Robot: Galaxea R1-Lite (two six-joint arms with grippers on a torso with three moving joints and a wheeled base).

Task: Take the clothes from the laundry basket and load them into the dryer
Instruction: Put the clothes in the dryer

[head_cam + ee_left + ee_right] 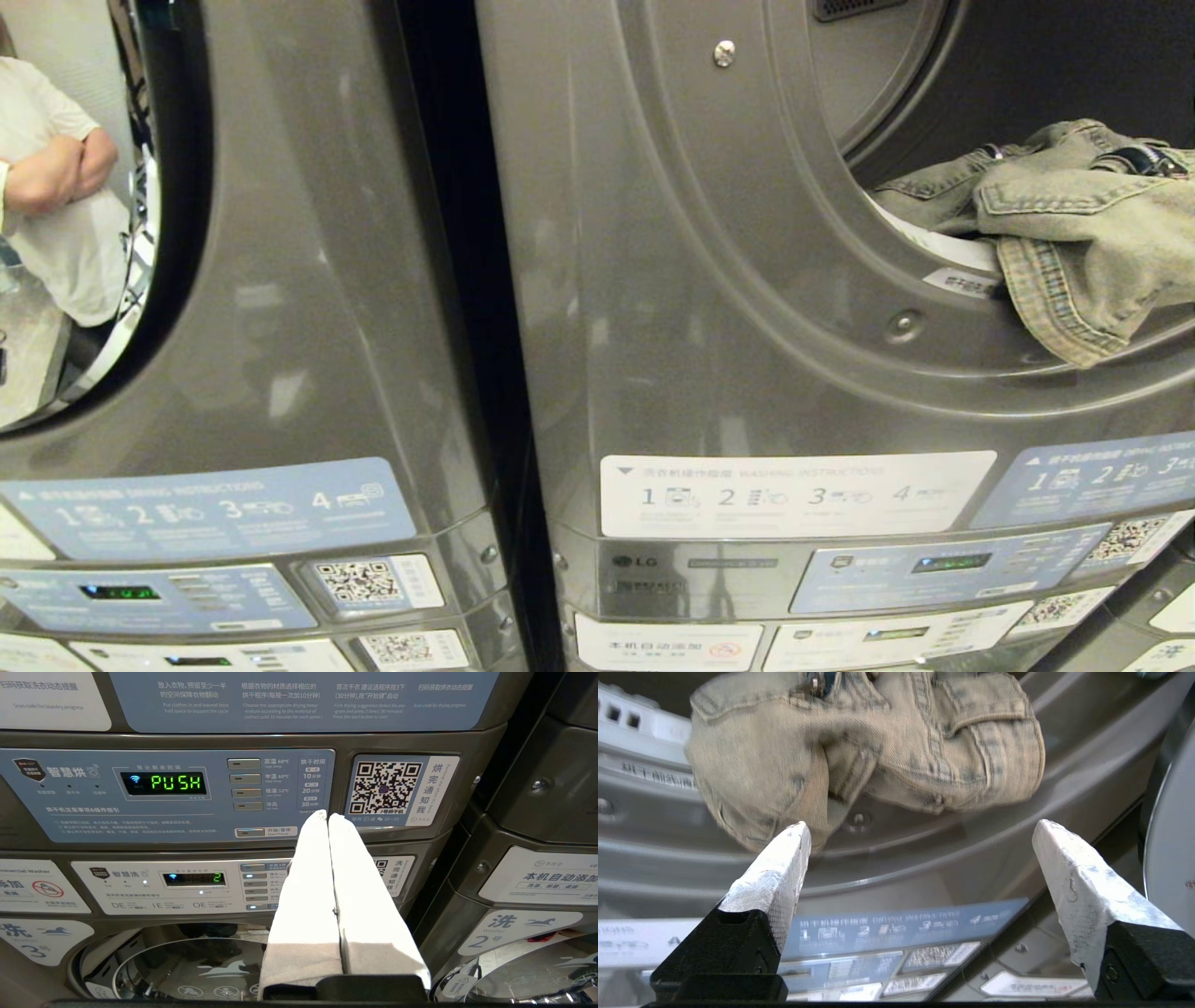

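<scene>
A faded denim garment (pixel 1074 215) lies in the open mouth of the grey dryer (pixel 747 308) at the right, one part drooping over the rim. In the right wrist view the same garment (pixel 859 746) sits just past my right gripper (pixel 923 826), which is open and empty, its white fingers (pixel 784 858) wide apart below the rim. My left gripper (pixel 327 814) is shut on nothing and points at a control panel (pixel 168 793) that reads PUSH. Neither arm shows in the head view. The laundry basket is out of view.
A second grey machine (pixel 280 327) stands to the left, and a person in a white shirt (pixel 56 187) shows in its round door. Instruction labels and QR stickers (pixel 794 495) run along the fronts. Washer doors (pixel 187 966) sit below the panels.
</scene>
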